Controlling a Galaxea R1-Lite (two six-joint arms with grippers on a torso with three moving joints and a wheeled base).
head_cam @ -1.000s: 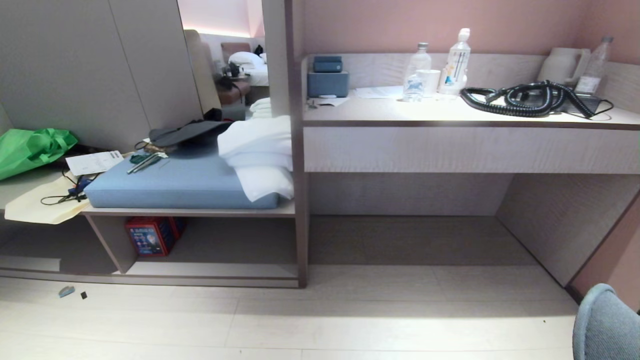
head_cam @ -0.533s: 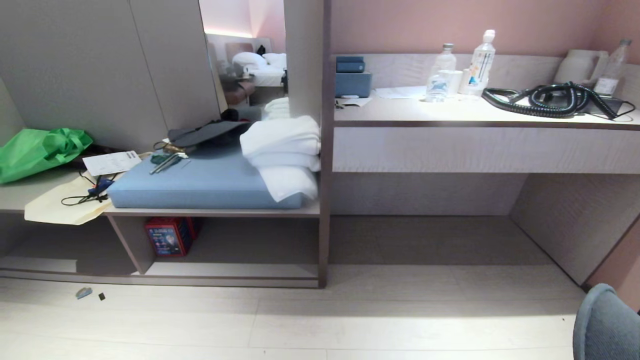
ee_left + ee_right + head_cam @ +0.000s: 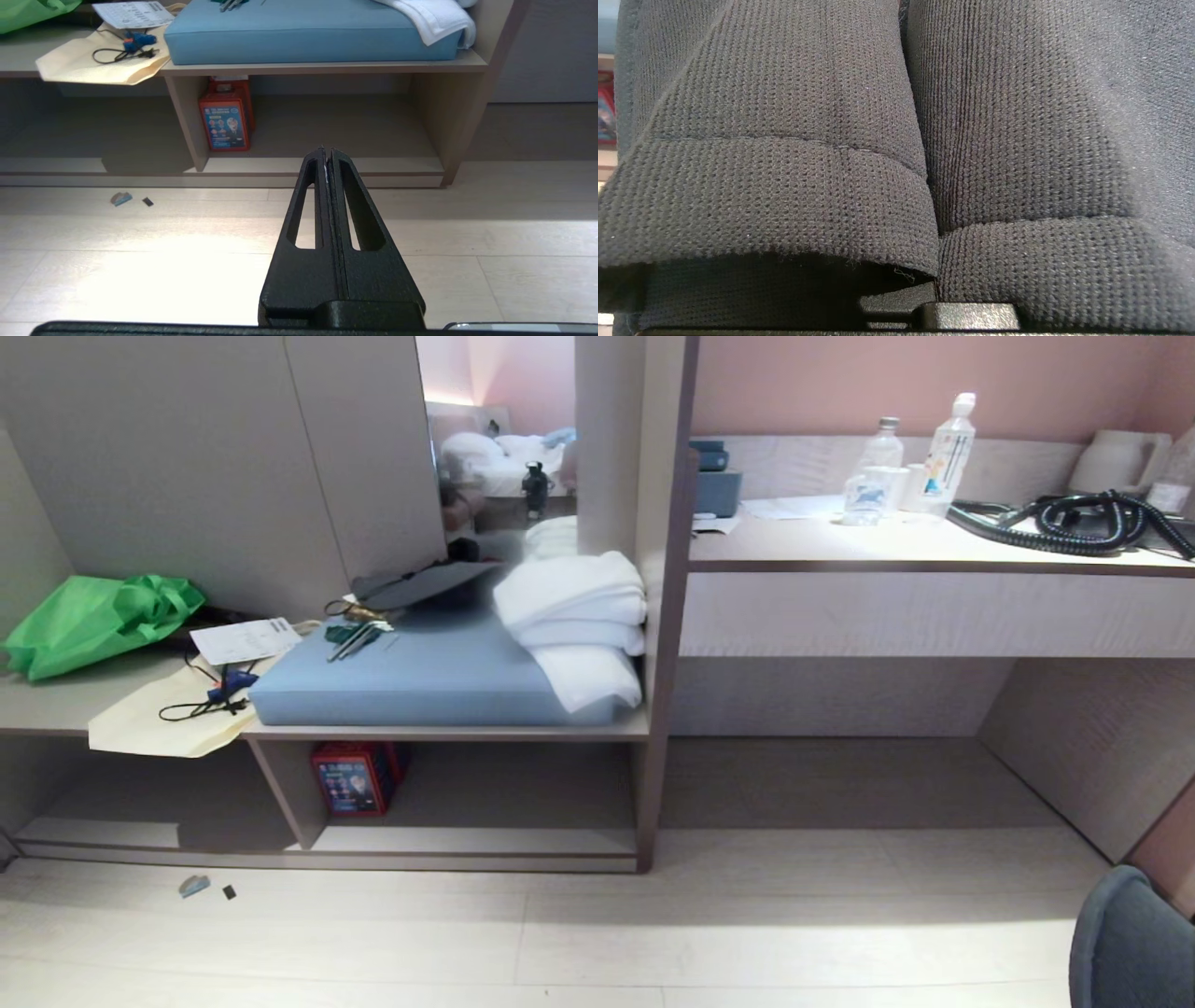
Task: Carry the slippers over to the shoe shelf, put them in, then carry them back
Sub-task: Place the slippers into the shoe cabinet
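Slippers: two black knitted-fabric straps, side by side and touching, fill nearly all of the right wrist view; soles not visible.
Right gripper: fingers hidden behind the strap fabric; only a black edge of its body shows beneath the straps. It is pressed together, and the straps lying against it indicate a pinch on the slippers. Not in the head view.
Left gripper: black slotted fingers pressed together with nothing between them, held above the pale plank floor and pointing toward the shelf; not in the head view.
Shoe shelf: low, wide taupe wood-grain cubby with a pale base board, at the lower left of the head view; a vertical divider splits it.
Red box: printed carton standing in the cubby just right of the divider, toward the front.
Blue cushion: flat padded rectangle on the board above the cubby.
White towels: folded stack at the cushion's right end, one layer hanging over the near edge.
Green bag: crumpled, at the far left of the same board.
Cream paper bag: flat, overhanging the board's near edge, a black cable lying on it.
Desk: to the right, bearing two clear plastic bottles and a coiled black hose.
Floor debris: two small scraps near the shelf's left end.
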